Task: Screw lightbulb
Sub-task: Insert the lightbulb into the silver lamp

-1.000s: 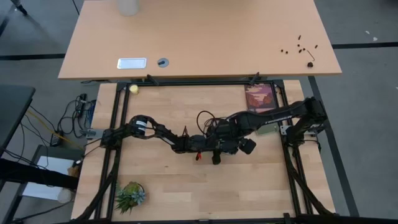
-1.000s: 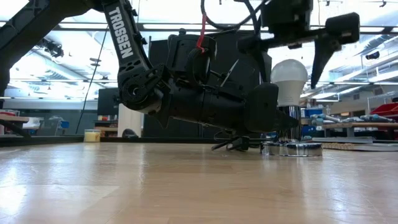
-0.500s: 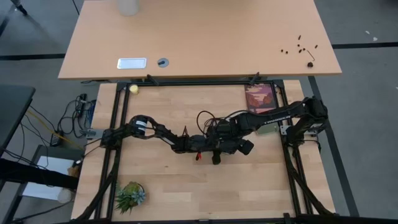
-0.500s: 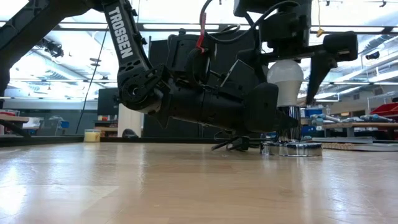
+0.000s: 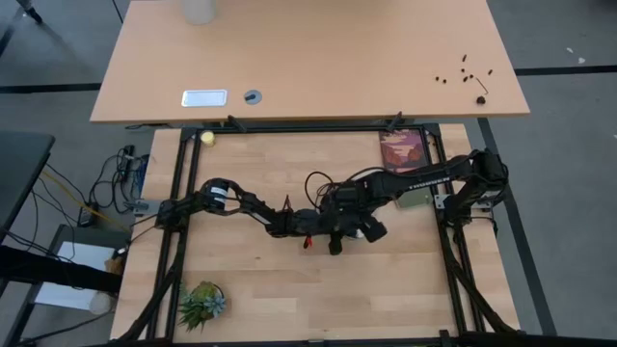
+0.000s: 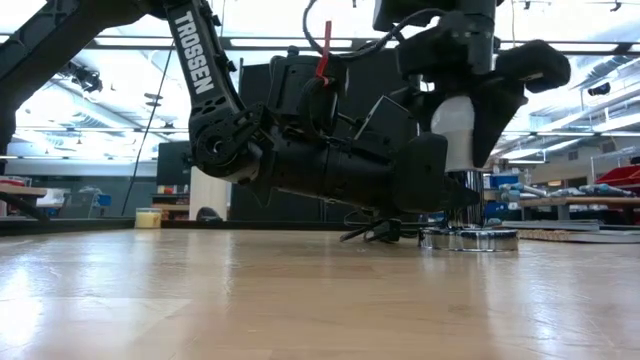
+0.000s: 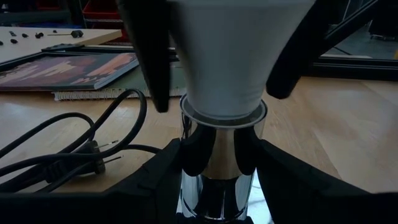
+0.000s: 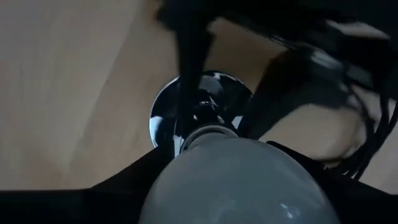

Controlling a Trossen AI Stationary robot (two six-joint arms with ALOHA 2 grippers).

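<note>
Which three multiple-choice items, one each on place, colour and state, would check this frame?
1. The lightbulb stands: A in the chrome socket; B by the plant; C on the book.
2. The bulb is: A red; B white; C green.
3. The right end effector is: A parked away; B around the bulb; C under the table.

Key: A, its base sits in the chrome tube; B, its globe shows white; B, fingers flank the globe, while the left end effector grips the socket.

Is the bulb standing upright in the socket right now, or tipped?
Upright. The low view shows the bulb standing straight over the socket; the left wrist view shows its neck seated squarely in the chrome collar.
</note>
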